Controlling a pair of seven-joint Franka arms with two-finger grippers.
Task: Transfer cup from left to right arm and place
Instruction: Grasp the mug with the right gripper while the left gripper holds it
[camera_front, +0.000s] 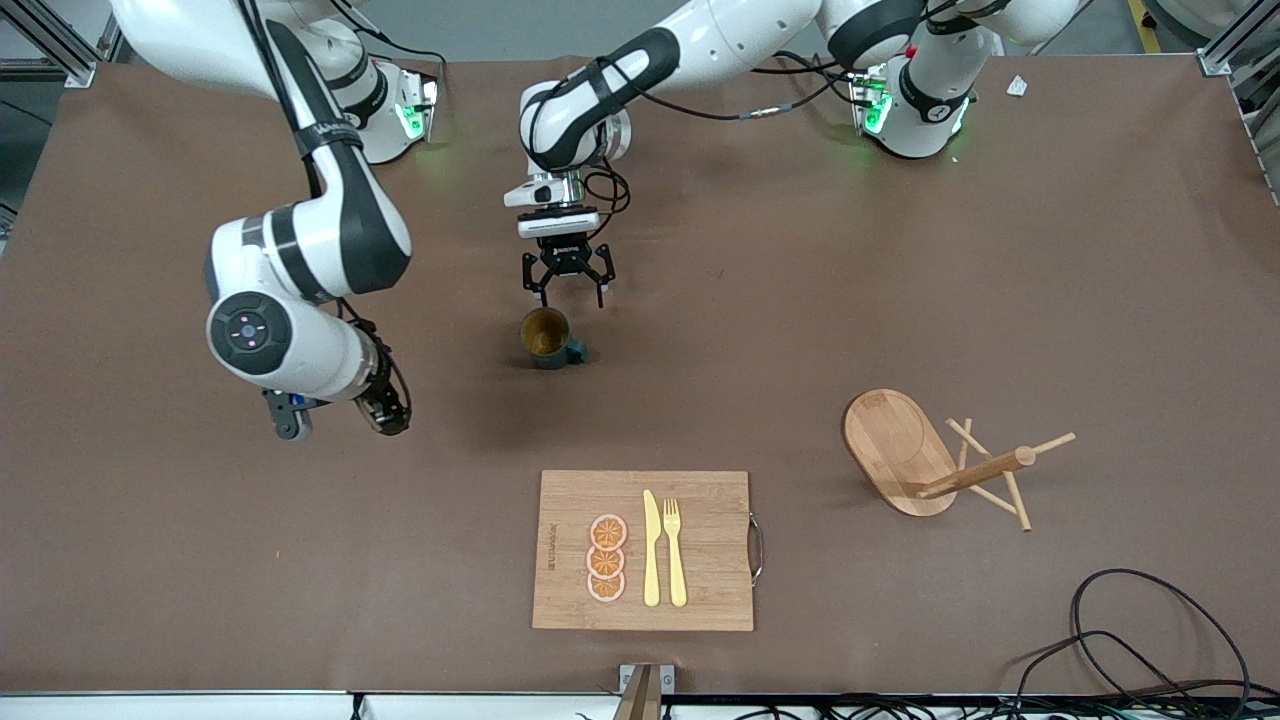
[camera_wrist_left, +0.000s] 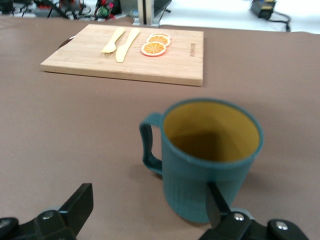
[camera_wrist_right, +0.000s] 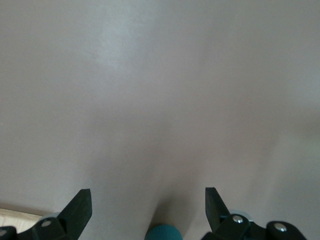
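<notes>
A: Where is the left gripper?

B: It hangs over the bench, just above the cup, with its fingers spread wide and nothing between them. In the left wrist view one finger overlaps the cup's wall, but I cannot tell whether it touches.

A: And the cup itself?

B: It stands upright on the bench, dark teal and ribbed outside, yellowish inside, with its small handle sticking out sideways. It sits about midway between the two arms' ends of the bench, farther from the front camera than the cutting board.

A: What about the right gripper?

B: That arm is moving. Its gripper hovers over bare bench toward the right arm's end, fingers apart and holding nothing.

A: Any writing to read?

B: There is a burned-in mark along the board's edge, and small lettering on the left gripper's body and on the right arm's band, but all of it is too small to make out.

A: What lies on the board?

B: Three orange slices in a row, then a yellow knife and a yellow fork side by side. A metal handle shows at one end.

A: Anything else?

B: A wooden peg stand lies tipped on its side toward the left arm's end, and black cables loop at the bench edge nearest the front camera.
</notes>
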